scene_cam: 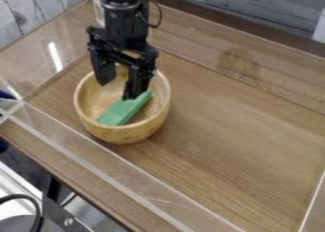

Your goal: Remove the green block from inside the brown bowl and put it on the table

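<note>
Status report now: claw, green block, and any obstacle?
Black claw open, over the round tan wooden bowl. Flat green block lying inside, not gripped. Nothing in the way.

One camera is looking down from above a corner of the table (241,131); it is standing fairly near.
</note>
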Available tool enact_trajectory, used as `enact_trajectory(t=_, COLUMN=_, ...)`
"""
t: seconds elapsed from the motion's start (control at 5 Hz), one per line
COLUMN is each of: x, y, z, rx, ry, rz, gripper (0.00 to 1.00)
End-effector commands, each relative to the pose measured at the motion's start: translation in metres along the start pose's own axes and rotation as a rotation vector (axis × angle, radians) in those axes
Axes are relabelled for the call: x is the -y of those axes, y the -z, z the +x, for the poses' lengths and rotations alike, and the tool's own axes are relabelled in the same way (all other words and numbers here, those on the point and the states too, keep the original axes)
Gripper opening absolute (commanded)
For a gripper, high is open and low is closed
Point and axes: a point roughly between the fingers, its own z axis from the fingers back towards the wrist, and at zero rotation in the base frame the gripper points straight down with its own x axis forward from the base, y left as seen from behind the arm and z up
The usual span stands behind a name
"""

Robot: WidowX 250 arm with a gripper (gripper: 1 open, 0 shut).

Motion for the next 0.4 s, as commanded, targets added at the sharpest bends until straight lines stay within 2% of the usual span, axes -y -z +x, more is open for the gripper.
enact_trajectory(t=0.0, x=-0.0046, y=-0.0002, z=0.0075, rx=0.03, ry=-0.007, rz=0.021, gripper=1.0)
enact_trajectory(t=0.2, x=-0.0041, y=0.0025, z=0.0097, rx=0.032, ry=-0.006, rz=0.027, gripper=1.0)
